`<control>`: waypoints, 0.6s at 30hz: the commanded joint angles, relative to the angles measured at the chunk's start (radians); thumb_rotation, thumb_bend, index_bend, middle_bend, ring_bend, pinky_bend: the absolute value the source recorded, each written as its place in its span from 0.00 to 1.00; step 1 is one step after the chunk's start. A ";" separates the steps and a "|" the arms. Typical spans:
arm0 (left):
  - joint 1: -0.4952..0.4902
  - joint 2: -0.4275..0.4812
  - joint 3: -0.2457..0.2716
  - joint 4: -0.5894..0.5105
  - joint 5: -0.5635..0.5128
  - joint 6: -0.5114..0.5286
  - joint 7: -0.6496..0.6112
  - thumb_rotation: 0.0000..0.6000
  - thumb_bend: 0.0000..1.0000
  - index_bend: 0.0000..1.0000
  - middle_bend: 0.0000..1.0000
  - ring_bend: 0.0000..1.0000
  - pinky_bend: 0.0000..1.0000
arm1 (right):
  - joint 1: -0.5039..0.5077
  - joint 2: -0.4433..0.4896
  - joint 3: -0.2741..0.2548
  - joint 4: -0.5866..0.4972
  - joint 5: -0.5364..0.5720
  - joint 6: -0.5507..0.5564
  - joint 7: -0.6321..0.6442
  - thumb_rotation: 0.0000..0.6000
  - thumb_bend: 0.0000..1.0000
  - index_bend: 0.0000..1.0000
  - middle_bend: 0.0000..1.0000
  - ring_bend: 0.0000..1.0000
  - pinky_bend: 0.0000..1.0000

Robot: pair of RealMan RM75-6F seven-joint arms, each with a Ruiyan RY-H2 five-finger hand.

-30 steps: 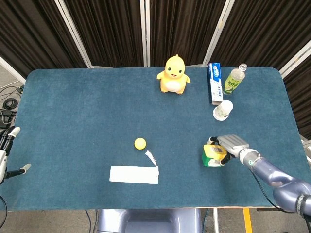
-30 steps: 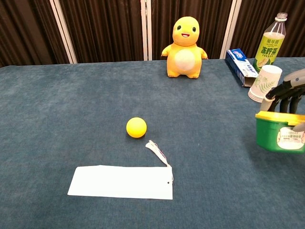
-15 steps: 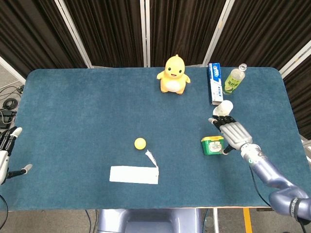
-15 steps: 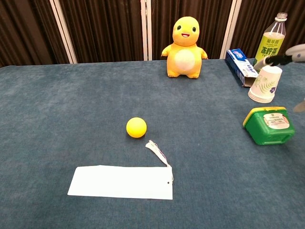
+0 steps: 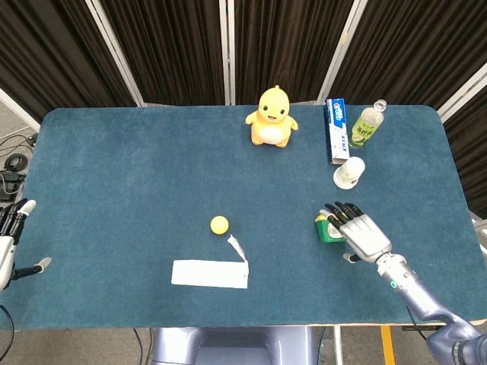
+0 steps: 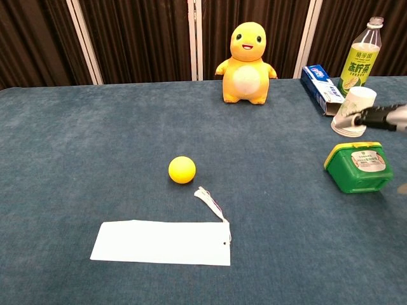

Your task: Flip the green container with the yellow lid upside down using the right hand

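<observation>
Our right hand hovers spread and empty over the green container lying on its side; a glancing grasp could shove it toward three o'clock.

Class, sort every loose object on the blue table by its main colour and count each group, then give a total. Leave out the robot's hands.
Yellow: 2, plush toy, ball
Green: 2, container, bottle
White: 2, paper cup, paper tag
Blue: 1, toothpaste box
Total: 7
</observation>
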 commanded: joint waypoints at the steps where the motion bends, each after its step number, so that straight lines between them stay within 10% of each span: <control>1: 0.000 0.000 -0.001 0.000 -0.002 -0.002 -0.001 1.00 0.00 0.00 0.00 0.00 0.00 | -0.017 -0.081 0.006 0.096 -0.038 0.043 -0.019 1.00 0.00 0.06 0.12 0.01 0.18; 10: 0.000 0.006 -0.004 0.002 -0.008 -0.002 -0.020 1.00 0.00 0.00 0.00 0.00 0.00 | -0.028 -0.225 0.046 0.281 -0.028 0.066 -0.066 1.00 0.02 0.17 0.26 0.18 0.35; 18: 0.000 0.008 -0.004 0.002 -0.005 -0.002 -0.021 1.00 0.00 0.00 0.00 0.00 0.00 | -0.032 -0.250 0.066 0.305 -0.026 0.084 0.078 1.00 0.43 0.42 0.47 0.33 0.41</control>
